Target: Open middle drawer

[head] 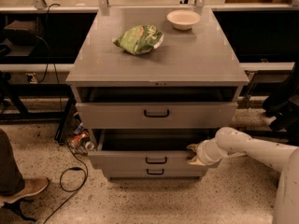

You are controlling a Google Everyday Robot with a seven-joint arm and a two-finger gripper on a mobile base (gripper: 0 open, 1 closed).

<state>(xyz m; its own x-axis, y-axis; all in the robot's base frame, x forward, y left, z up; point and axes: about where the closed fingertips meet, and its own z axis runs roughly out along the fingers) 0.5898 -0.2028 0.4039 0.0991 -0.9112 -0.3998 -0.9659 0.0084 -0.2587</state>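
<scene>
In the camera view the middle drawer [140,161] stands pulled out past the front of the top drawer [187,115], which is itself slightly ajar under the counter [187,55], and the bottom drawer [126,173] sits flush beneath it. Speckled floor [154,202] lies before the drawers, with a cable [70,177] and a shoe [23,190] off to the left. The tool [192,154] rests at the right end of the middle drawer's upper edge, touching it; whether it is open or shut, or whether it grips the edge, cannot be told.
</scene>
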